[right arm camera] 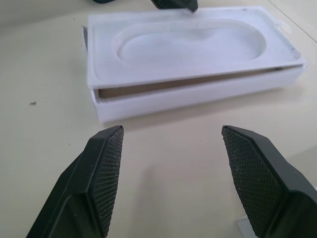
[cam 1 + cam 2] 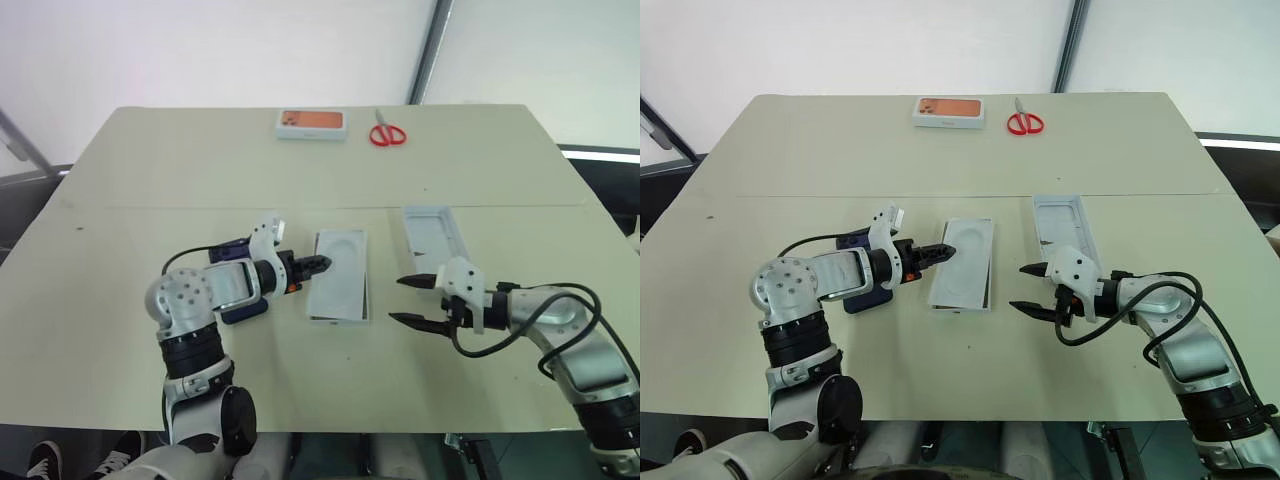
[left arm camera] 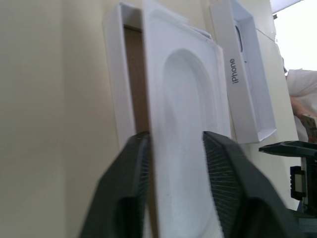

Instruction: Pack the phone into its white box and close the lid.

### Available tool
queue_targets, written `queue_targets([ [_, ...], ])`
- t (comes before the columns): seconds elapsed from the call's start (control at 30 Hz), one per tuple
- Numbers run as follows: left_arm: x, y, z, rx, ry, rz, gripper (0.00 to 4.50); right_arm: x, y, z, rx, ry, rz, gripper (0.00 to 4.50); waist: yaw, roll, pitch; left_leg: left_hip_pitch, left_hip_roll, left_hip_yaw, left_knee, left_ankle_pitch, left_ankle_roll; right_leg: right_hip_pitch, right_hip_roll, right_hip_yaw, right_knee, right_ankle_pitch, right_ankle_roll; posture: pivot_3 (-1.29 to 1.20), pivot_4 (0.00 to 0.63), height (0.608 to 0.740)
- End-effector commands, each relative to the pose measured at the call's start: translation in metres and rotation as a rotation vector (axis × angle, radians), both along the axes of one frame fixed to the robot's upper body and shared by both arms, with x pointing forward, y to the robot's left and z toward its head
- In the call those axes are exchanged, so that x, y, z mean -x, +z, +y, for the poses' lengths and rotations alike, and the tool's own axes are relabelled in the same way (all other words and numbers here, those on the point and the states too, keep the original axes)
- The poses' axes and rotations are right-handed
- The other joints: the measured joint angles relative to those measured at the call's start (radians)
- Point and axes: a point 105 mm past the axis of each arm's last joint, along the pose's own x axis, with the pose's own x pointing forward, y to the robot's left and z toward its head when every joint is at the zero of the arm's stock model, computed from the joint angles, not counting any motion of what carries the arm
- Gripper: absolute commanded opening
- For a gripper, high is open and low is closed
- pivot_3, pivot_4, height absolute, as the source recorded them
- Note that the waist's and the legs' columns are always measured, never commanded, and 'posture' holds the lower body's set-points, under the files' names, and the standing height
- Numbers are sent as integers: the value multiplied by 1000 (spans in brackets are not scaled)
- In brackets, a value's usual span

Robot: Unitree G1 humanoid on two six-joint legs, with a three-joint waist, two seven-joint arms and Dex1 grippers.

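Observation:
The white box (image 3: 113, 74) lies mid-table with a thin white insert (image 2: 340, 275) askew on top, leaving a strip of brown floor showing. My left gripper (image 2: 320, 265) is open at the insert's left edge, and in the left wrist view that edge sits between its fingers (image 3: 130, 173). The navy phone (image 2: 243, 308) lies on the table under my left forearm, mostly hidden. The lid (image 2: 437, 237) rests open side up to the right of the box. My right gripper (image 2: 397, 300) is open and empty in front of the lid, pointing at the box (image 1: 198, 96).
A white box with an orange face (image 2: 311, 123) and red scissors (image 2: 387, 133) lie at the table's far edge. A person's white sleeve (image 3: 299, 89) shows beyond the lid in the left wrist view.

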Motion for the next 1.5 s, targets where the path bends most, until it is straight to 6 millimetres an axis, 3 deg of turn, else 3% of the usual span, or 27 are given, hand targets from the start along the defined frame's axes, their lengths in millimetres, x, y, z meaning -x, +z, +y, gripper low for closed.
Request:
queue_targets([
  [0.03,-1,8,2,-20,1,-45,2866,-4,10,5,-10,18,-50,3310,0,0,0,0,0,0,0,0,0,0,0,0,0,0,0,0,150,740],
  [0.43,-1,36,4,32,-29,-146,2866,-20,14,6,-38,-22,-86,3310,0,0,0,0,0,0,0,1,-2,0,0,0,0,0,0,0,150,740],
  [0.57,0,35,10,-5,-20,-160,2866,-26,22,8,-65,-40,-115,3310,-1,0,0,0,0,0,0,1,-2,0,0,0,0,0,0,0,150,740],
  [0.67,-1,42,30,-113,31,-296,2866,-34,43,17,-174,-84,-136,3310,-7,0,0,0,0,0,-1,2,-3,-1,0,0,0,0,0,0,150,740],
  [0.73,-7,47,55,-301,114,-481,2866,-34,53,33,-258,-85,-104,3310,-20,1,0,0,1,1,-3,2,-4,-2,1,2,0,0,0,0,150,740],
  [0.83,9,43,62,-220,-28,-530,2866,-33,55,55,-295,-76,-92,3310,-23,1,0,1,1,1,-8,4,-7,-5,1,3,0,0,-1,0,150,740],
  [0.93,18,41,80,-202,-102,-616,2939,-30,52,74,-297,-45,-93,2426,-21,1,0,0,1,0,-8,2,-3,-4,0,2,-1,0,-1,0,150,740],
  [1.0,23,43,91,-198,-142,-703,2939,-31,47,82,-281,-32,-100,1510,-22,1,0,0,1,0,-8,2,-3,-4,0,3,-2,0,-2,0,150,740],
  [1.07,25,40,103,-200,-148,-749,2939,-34,39,89,-249,-30,-96,296,-21,1,0,0,1,0,-8,2,-3,-4,0,2,-2,0,-2,0,150,740],
  [1.1,28,39,107,-196,-163,-765,2939,-35,35,91,-234,-35,-90,12,-22,1,0,1,1,0,-8,2,-2,-3,0,2,-3,0,-2,0,150,740],
  [1.27,36,26,128,-341,-194,-878,2939,-31,16,100,-154,-9,-91,12,-25,1,0,1,1,0,-10,1,-2,-4,-1,2,-3,0,-2,0,150,740],
  [1.4,48,16,131,-292,-233,-866,2939,-26,-3,98,-77,13,-54,12,-24,1,0,1,1,0,-10,1,-2,-4,-1,2,-4,0,-2,0,150,740],
  [1.5,52,17,129,-279,-236,-881,2939,-24,-6,96,-42,28,-68,12,-23,1,0,1,1,-1,-9,1,-2,-5,-1,1,-5,0,-2,0,150,740],
])
